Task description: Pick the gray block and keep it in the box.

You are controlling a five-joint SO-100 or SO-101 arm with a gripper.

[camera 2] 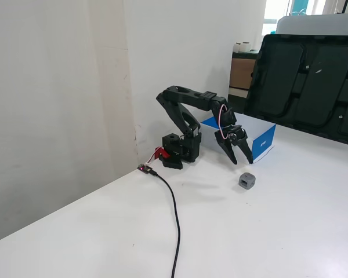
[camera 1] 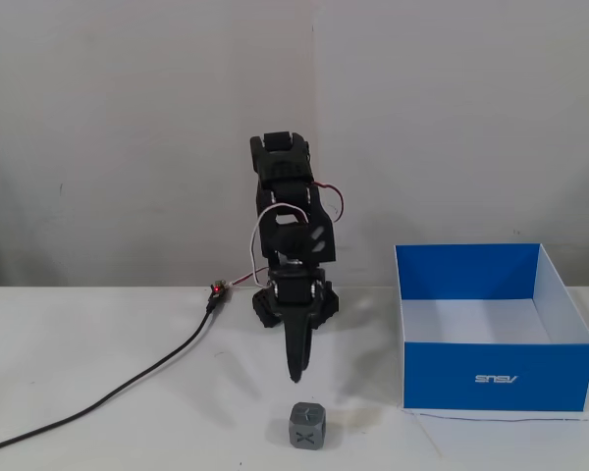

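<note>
The white table [camera 1: 98,392] fills the lower part of both fixed views. On it, at the right of the head-on fixed view, stands the box [camera 1: 496,378], blue outside, white inside and open at the top, with nothing showing in it. The black arm [camera 1: 290,235] rises at frame centre and bends forward, and a black cable [camera 1: 128,388] trails from its base toward the lower left. Its gripper [camera 1: 295,376] points down, poised above and just behind the gray block [camera 1: 306,425], clear of it. In the angled fixed view the gripper [camera 2: 244,163] shows its fingers parted a little, holding nothing. The gray block [camera 2: 247,181] sits on the table near the box's front. This looks like the approach step; next, the gripper likely needs to widen, descend astride the block and close.
</note>
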